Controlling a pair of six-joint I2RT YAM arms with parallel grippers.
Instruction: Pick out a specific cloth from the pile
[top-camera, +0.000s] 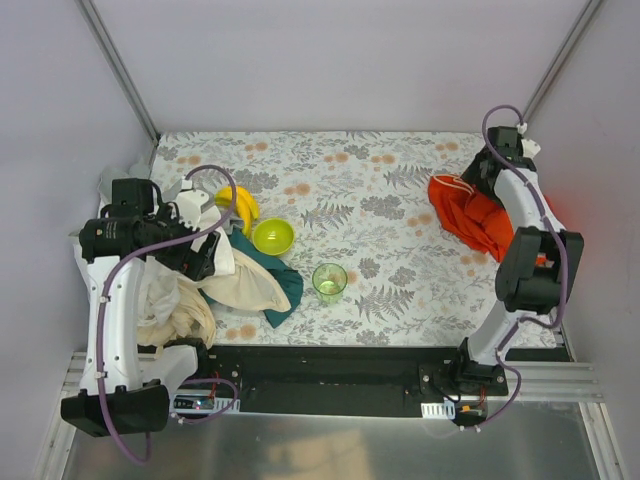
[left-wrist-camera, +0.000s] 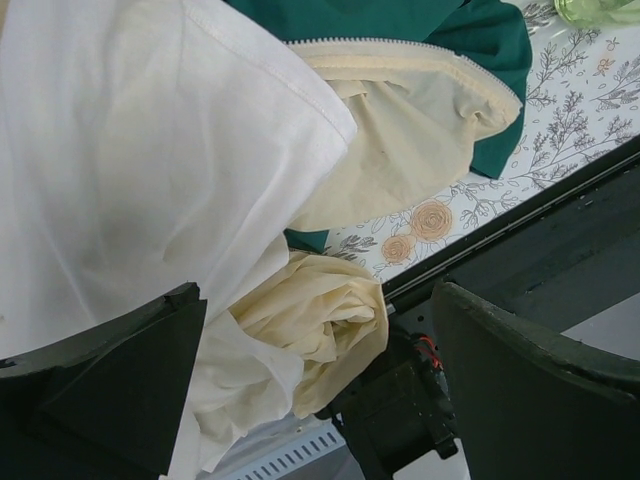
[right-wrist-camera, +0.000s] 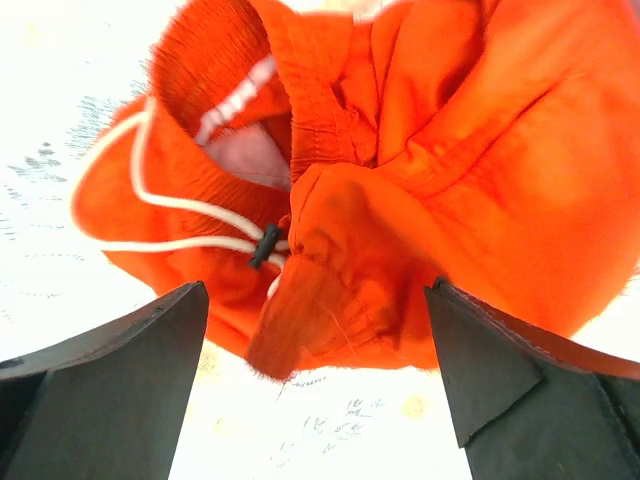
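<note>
Orange-red cloth (right-wrist-camera: 400, 150) unheld beneath wide-open right end effector (right-wrist-camera: 315, 290); left end effector (left-wrist-camera: 318, 295) likewise spread.

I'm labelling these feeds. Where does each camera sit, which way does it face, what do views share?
Top external: above and behind the arms, looking down on the floral-print table; both arms show.
Left wrist: on that arm, facing down at the heap of cream-white and dark teal cloths; the left end effector frames it.
Right wrist: on that arm, facing down at the bright orange-red fabric garment; the right end effector frames it.
Shared: the top view also shows heap and garment.
</note>
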